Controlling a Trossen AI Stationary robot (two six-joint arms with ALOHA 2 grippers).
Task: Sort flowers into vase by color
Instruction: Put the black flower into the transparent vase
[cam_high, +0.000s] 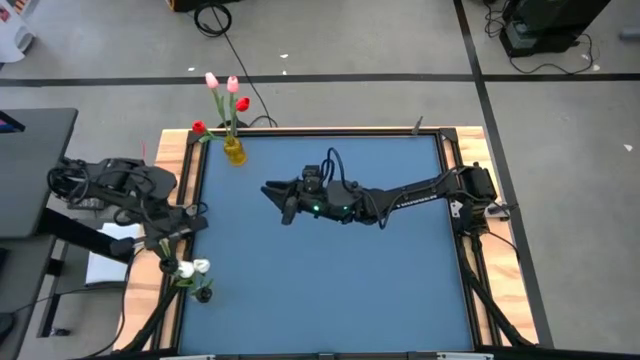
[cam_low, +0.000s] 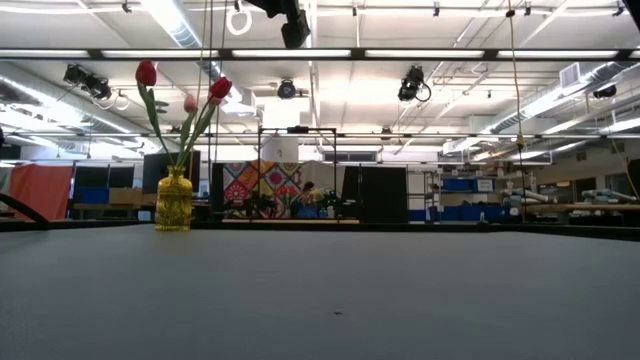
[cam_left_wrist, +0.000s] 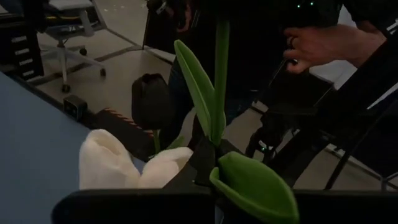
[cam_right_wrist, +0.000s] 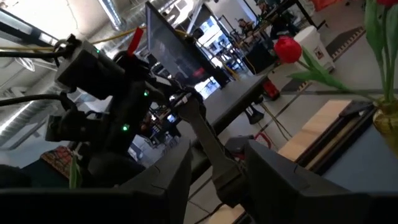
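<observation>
Standing in the yellow vase (cam_high: 234, 150) at the table's (cam_high: 330, 270) far left corner are red and pink tulips (cam_high: 225, 95). Well away from that vase, at the near left edge, white tulips (cam_high: 190, 267) sit with a black tulip (cam_left_wrist: 151, 99) beside the left gripper (cam_high: 172, 245); it grips a tulip stem. Toward the table's middle, the right gripper (cam_high: 283, 197) hangs parted, empty.

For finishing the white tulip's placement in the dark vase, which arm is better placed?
Left. The left gripper sits at the table's left edge, right beside the small dark vase holding white artificial tulips. The right gripper hangs over mid-table, nearer the yellow glass vase.
</observation>
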